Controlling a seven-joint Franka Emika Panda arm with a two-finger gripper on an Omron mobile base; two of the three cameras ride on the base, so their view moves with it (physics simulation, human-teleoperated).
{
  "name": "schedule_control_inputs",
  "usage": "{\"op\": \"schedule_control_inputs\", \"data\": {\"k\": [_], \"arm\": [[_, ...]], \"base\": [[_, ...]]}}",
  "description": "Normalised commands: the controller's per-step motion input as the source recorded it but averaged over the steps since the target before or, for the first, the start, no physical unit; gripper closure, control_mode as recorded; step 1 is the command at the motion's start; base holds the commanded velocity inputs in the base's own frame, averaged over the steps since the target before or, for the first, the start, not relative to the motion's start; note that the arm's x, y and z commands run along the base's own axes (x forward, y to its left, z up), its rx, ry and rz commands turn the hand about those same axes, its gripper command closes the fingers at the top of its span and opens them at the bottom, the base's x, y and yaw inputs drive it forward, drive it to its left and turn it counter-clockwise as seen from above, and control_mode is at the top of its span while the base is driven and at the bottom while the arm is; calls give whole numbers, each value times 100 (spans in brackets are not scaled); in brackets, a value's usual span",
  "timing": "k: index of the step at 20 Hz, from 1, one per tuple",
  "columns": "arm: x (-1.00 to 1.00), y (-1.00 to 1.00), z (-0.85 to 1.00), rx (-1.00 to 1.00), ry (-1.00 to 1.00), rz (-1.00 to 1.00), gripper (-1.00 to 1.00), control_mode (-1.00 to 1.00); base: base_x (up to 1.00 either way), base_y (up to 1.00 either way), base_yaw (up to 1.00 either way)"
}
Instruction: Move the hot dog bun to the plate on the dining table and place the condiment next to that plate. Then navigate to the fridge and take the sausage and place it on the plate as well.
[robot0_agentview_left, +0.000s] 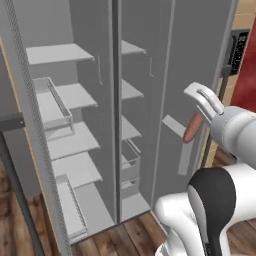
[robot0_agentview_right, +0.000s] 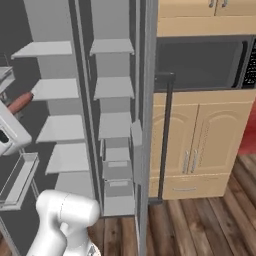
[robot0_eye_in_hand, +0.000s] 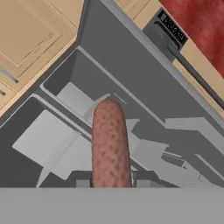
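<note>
Before open fridge (robot0_agentview_left: 75, 125): reddish-brown speckled sausage (robot0_eye_in_hand: 110, 144), gripper-held.

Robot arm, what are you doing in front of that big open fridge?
The robot arm is holding a reddish-brown sausage in its gripper, with the jaws shut on it. It is held up in the air in front of the fridge, whose doors stand wide open on pale grey shelves. In the hand view the sausage sticks straight out from the gripper. It rests on no shelf.
</note>
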Motion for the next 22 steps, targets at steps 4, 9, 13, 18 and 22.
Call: {"op": "schedule_control_inputs", "data": {"k": [4,9,13,18,22], "arm": [[0,0,0,0,0,0,100,100],[0,0,0,0,0,0,100,100],[0,0,0,0,0,0,100,100],[0,0,0,0,0,0,100,100],[0,0,0,0,0,0,100,100]], "base": [[-36,47,-22],[23,19,-1],[23,5,-18],[22,20,-35],[-95,5,-54]]}}
